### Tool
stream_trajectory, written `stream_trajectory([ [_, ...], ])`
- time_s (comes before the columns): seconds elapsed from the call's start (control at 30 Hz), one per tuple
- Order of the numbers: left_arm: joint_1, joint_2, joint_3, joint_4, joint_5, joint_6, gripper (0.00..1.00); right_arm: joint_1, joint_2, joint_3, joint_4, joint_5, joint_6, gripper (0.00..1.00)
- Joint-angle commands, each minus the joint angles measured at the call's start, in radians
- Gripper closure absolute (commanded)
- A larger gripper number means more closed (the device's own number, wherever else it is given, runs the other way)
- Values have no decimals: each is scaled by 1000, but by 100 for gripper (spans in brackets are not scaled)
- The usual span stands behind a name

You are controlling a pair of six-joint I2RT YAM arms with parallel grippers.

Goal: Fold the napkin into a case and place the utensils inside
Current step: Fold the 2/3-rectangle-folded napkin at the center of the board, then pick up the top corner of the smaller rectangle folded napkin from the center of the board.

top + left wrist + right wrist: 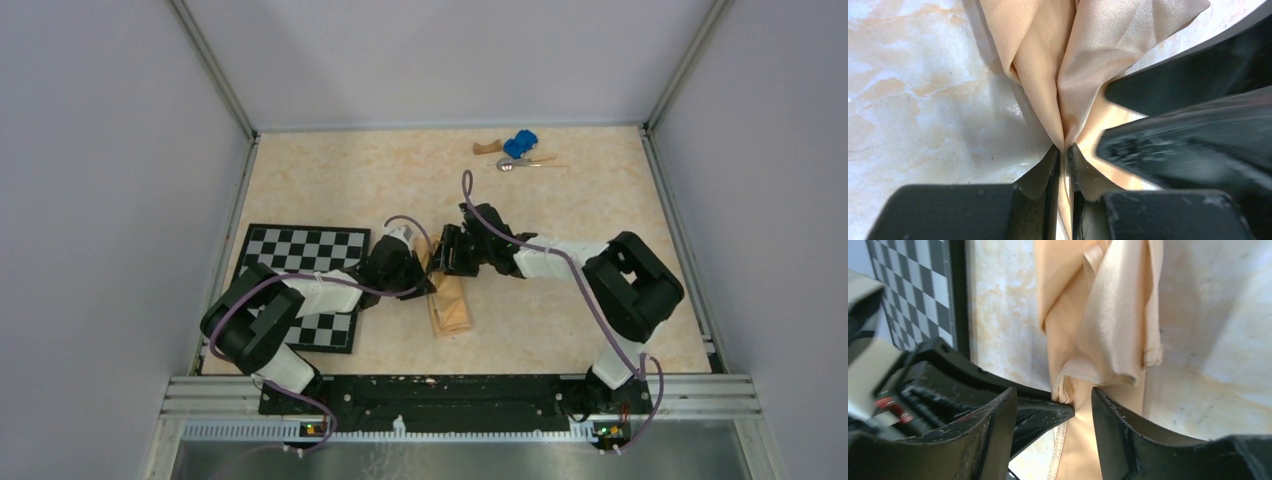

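The left gripper (1064, 150) pinches a fold of the napkin (1043, 65) near the middle of the table (330, 180); the right gripper (1053, 396) straddles it, released. From above, the arms hide the napkin's far end; the utensils (512, 163) by the far edge look tiny and indistinct.

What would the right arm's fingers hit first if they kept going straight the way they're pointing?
The peach napkin: the right fingers stand open astride its bunched fold, so cloth comes first, probably then the table. The left fingers pinch it close by; depth is unclear.

napkin (449, 308) top hid by left claw (432, 272), utensils (512, 163) too sm.
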Motion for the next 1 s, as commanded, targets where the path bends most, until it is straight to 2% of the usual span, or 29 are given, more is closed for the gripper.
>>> stream_trajectory([
  [0.0,-1,25,-56,-54,-32,16,84,-67,-111,7,-32,-41,-106,41],
  [0.3,-1,20,-58,-37,-11,13,85,-124,-95,60,-99,-23,-153,36],
  [0.4,-2,10,-63,-40,-12,16,86,-153,-115,2,-29,-48,-134,32],
  [0.63,-1,15,-71,-21,1,11,86,-204,-69,-29,85,-184,-145,32],
  [0.97,-2,12,-75,-4,21,5,88,-203,7,-24,163,-202,-126,48],
])
